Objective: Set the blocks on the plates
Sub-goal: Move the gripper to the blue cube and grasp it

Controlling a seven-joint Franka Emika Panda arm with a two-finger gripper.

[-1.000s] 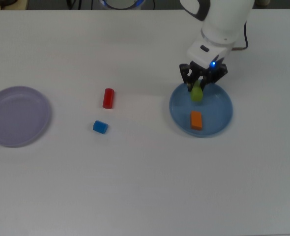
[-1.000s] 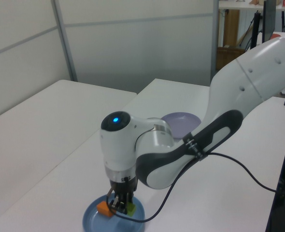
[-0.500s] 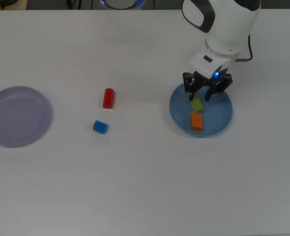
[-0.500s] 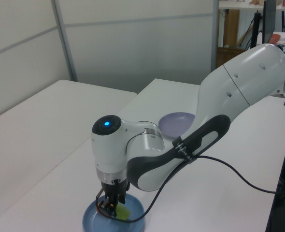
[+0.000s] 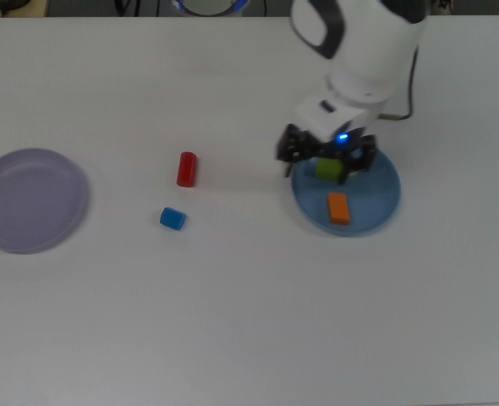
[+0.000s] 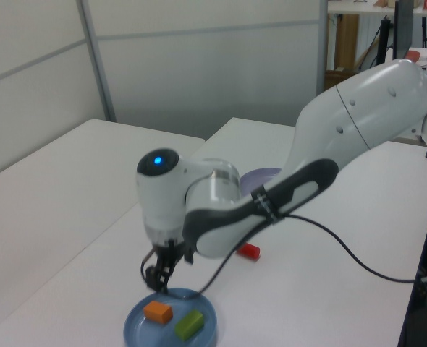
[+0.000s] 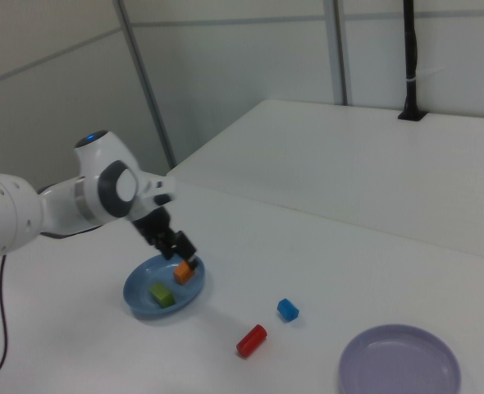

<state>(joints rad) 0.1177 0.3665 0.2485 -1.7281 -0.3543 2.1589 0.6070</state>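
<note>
Two of the four blocks are lying on the light blue plate (image 5: 386,211): the orange block (image 5: 338,207) and the green block (image 5: 328,169), side by side but apart, as the left view shows most clearly. I am holding the gripper (image 6: 155,277) above the plate's rim, on the side toward the top view's left; its jaws are standing spread and are gripping nothing.

The red cylinder (image 5: 186,168) and the small blue cube (image 5: 172,218) are resting on the white table (image 5: 233,321), near each other and well apart from both plates. In the top view they are sitting between the two plates. The lavender plate (image 5: 31,200), at the top view's left edge, is carrying nothing.

I am judging the task as roughly half complete: two blocks placed, two remaining. The next pick probably calls for travelling toward the top view's left to the red cylinder or the blue cube. Either plate would serve; the lavender one is bare.
</note>
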